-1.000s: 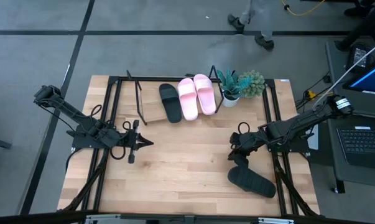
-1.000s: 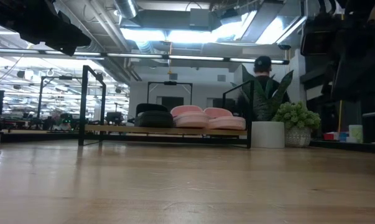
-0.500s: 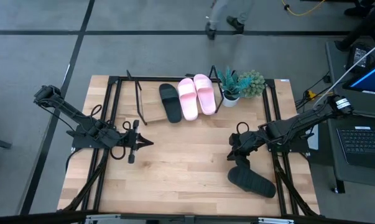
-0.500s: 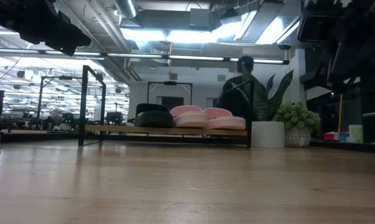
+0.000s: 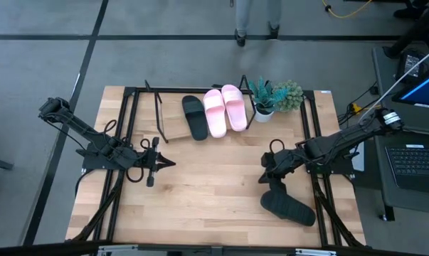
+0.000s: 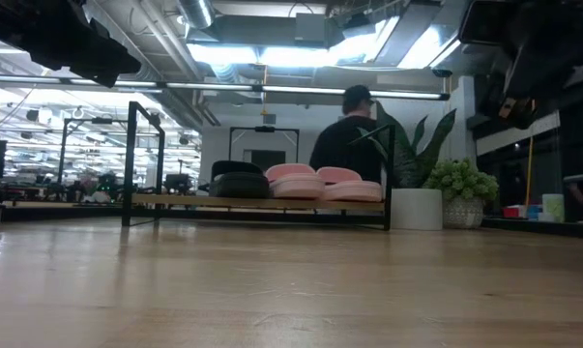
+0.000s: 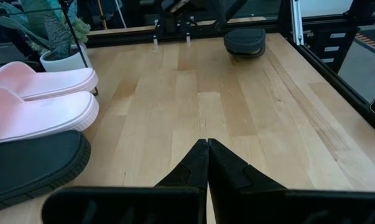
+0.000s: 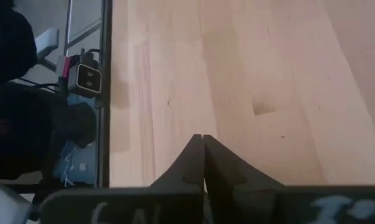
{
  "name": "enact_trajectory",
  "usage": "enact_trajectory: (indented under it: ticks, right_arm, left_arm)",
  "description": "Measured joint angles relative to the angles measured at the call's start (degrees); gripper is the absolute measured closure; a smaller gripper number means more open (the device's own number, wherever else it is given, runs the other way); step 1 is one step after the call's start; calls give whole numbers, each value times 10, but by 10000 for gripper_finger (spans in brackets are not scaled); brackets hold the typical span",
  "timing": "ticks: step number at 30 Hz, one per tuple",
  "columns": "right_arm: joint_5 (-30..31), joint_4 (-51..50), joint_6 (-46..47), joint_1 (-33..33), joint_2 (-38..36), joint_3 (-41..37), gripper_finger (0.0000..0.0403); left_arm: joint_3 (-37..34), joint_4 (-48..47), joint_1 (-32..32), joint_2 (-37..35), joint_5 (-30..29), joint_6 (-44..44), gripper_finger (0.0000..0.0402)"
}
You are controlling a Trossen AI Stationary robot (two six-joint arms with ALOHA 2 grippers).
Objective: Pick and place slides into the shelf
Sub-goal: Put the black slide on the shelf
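at table's right-front, black slide lies diagonal; right pincer closed, left pincer closed.

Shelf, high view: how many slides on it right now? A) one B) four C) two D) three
D: one black slide and two pink slides lie on the shelf; the other black slide is on the table near the right end effector.

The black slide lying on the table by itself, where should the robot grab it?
Probably by the sole edge of the black slide, coming straight down from above. It lies sole up on the table beside the right gripper, so the sole edge looks the easiest part to pinch.
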Motion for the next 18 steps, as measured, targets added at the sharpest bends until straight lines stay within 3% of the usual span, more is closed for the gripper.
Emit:
enact_trajectory:
  ticks: [5,12,18]
  right_arm:
    - [28,-105,0,12,29,56,399]
    - [36,-242,14,40,125,220,400]
    - [128,-411,57,86,222,390,401]
  left_arm:
    - [0,0,0,0,0,1,401]
    - [0,-3,0,0,0,4,401]
    - [0,-23,0,0,0,4,401]
